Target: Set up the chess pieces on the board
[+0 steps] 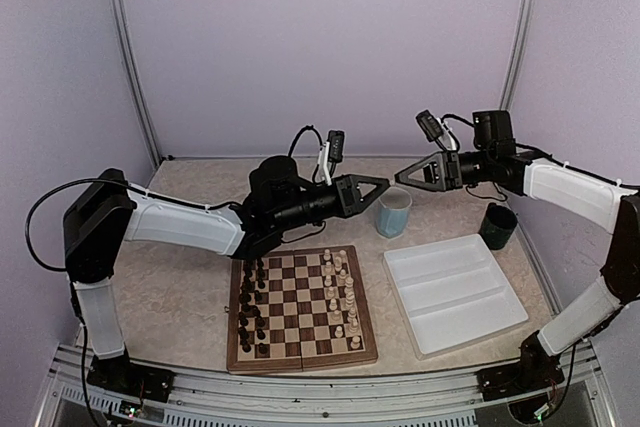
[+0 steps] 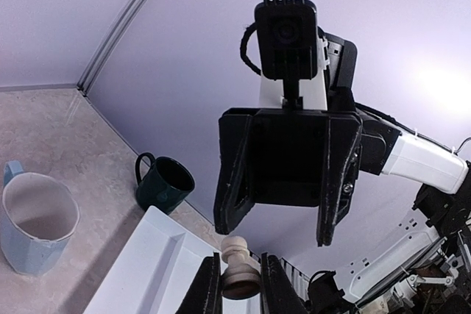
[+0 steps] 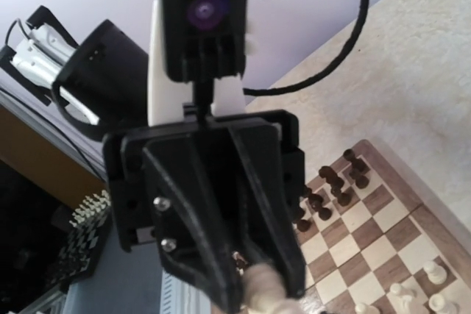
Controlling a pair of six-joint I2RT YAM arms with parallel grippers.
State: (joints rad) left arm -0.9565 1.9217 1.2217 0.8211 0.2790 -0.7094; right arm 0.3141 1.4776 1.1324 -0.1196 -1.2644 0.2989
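Observation:
My left gripper (image 1: 385,185) hangs in the air above the blue mug, shut on a cream-white chess piece (image 2: 241,276) held level by its base. My right gripper (image 1: 401,173) faces it tip to tip, open. In the left wrist view the right gripper (image 2: 274,234) has its fingers spread wide just above the piece's head, not touching it. The right wrist view shows the piece (image 3: 266,293) blurred at the bottom. The board (image 1: 300,357) lies below, with cream chess pieces (image 1: 340,292) in its right columns and dark pieces (image 1: 252,307) in its left columns.
A light blue mug (image 1: 392,212) stands beyond the board, under both grippers. A white tray (image 1: 455,292) lies right of the board. A dark green mug (image 1: 497,226) stands behind the tray. Purple walls close in the back and sides.

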